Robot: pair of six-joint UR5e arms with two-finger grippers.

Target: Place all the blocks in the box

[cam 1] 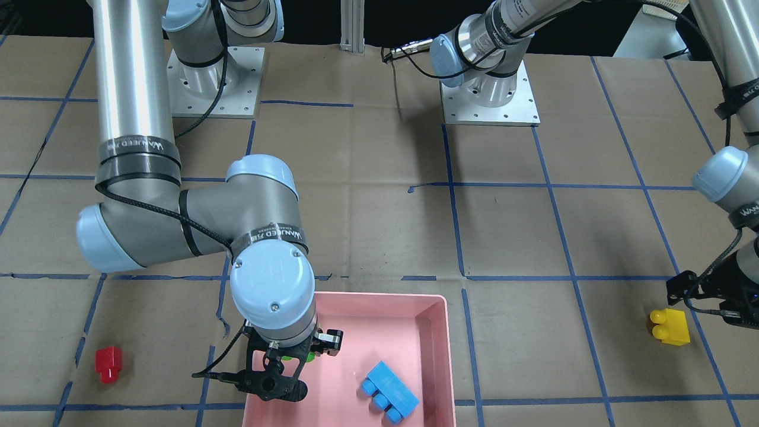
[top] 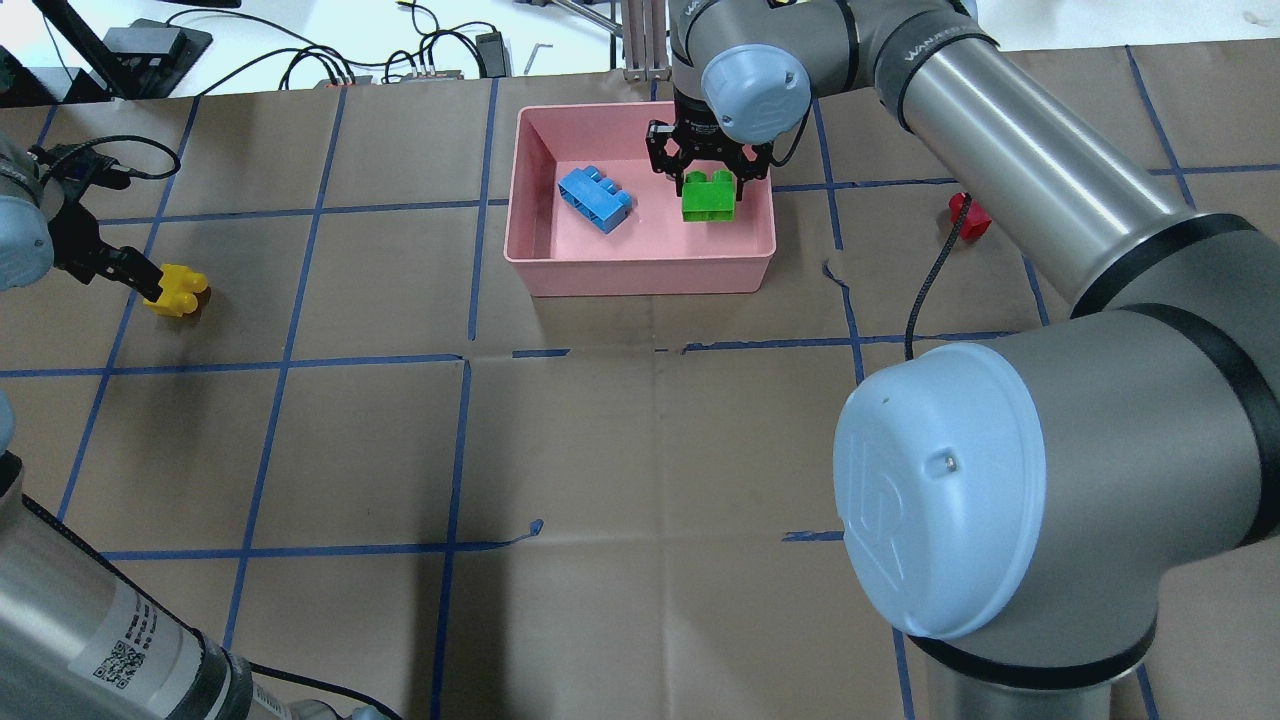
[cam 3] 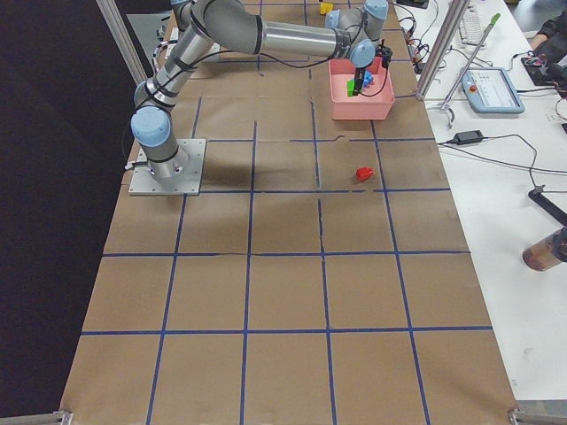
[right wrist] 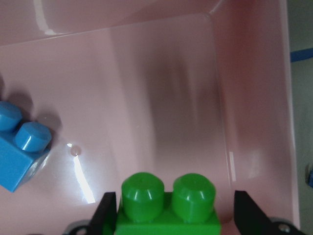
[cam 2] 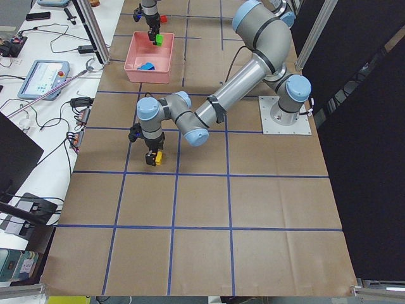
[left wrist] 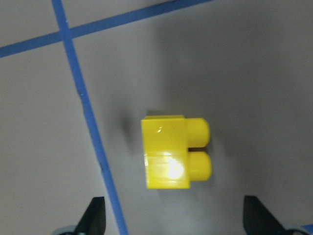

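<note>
My right gripper [top: 708, 172] hangs over the right part of the pink box [top: 640, 272]. Its jaws stand apart around the green block [top: 709, 198]. In the right wrist view the green block [right wrist: 168, 208] touches one finger, with a small gap to the other. The light-blue block [top: 594, 198] lies in the box to its left. My left gripper [left wrist: 173, 218] is open just above the yellow block [left wrist: 173, 152], which lies on the table [top: 178, 291]. The red block [top: 968, 215] lies on the table right of the box.
The table is brown paper with a grid of blue tape lines [top: 460, 440]. Both arm bases [cam 1: 489, 101] are bolted at the robot's side. Cables and devices [top: 320, 65] lie beyond the far table edge.
</note>
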